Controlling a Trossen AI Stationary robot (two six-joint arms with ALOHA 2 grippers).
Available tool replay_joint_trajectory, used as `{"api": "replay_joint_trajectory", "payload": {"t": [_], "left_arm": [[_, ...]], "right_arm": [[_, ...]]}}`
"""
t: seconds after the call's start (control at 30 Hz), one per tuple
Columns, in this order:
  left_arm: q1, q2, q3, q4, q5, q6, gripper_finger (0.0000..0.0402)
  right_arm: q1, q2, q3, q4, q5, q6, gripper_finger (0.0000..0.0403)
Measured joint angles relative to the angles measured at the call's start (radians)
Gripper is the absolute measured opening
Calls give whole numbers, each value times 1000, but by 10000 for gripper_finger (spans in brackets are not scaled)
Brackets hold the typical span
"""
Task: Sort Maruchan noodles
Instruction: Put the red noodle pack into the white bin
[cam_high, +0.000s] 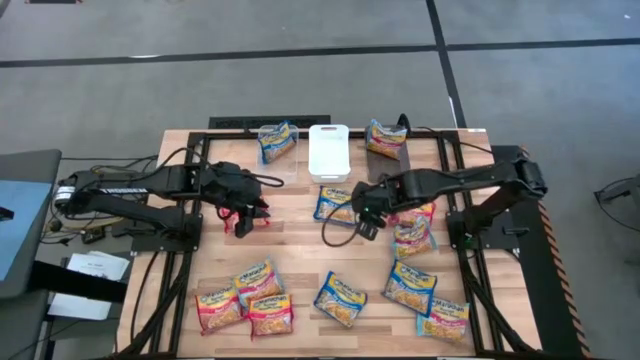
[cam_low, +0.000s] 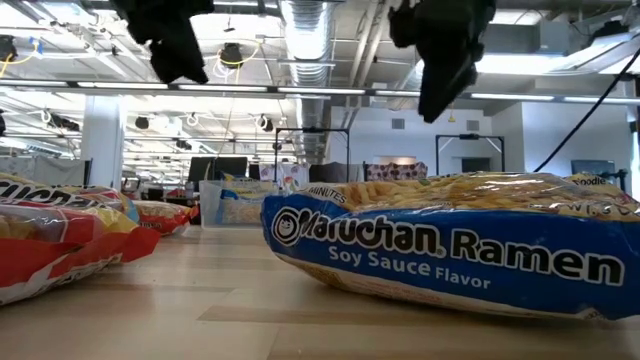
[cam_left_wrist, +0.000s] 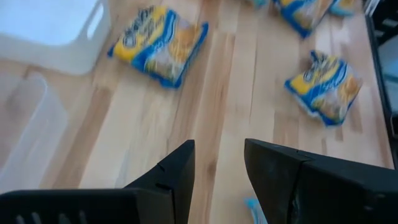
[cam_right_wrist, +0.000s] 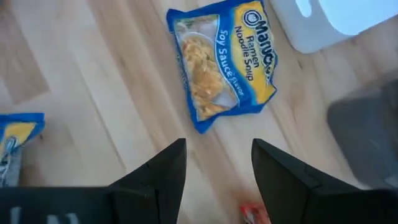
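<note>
Maruchan noodle packets lie flat and scattered on the wooden table. A blue soy-sauce packet (cam_high: 333, 203) (cam_right_wrist: 224, 62) lies in front of the white bin (cam_high: 328, 150). My right gripper (cam_high: 364, 220) (cam_right_wrist: 219, 163) hangs open above the table just right of this packet, pointing steeply down, with nothing between its fingers. My left gripper (cam_high: 244, 218) (cam_left_wrist: 219, 165) hovers open over a red packet left of centre. More packets lie along the near side, such as a blue one (cam_high: 340, 298) (cam_low: 450, 240) and red ones (cam_high: 257, 282).
A clear bin (cam_high: 277, 142) and a dark grey bin (cam_high: 386, 138) flank the white bin at the far edge, each with a packet in it. Red packets (cam_high: 413, 228) lie under the right arm. Black frame rails (cam_high: 470, 270) border the table.
</note>
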Motion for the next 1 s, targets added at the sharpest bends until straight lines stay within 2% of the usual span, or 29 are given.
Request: {"api": "replay_joint_trajectory", "payload": {"t": [0.33, 0.67, 1.0], "left_arm": [[0, 6, 0, 8, -15, 1, 125], [0, 6, 0, -7, -15, -8, 125], [0, 6, 0, -6, -15, -7, 125]], "right_arm": [[-141, 19, -14, -256, 6, -7, 208], [-259, 16, -14, -375, -6, 1, 208], [-270, -10, -231, -303, -25, 50, 208]]}}
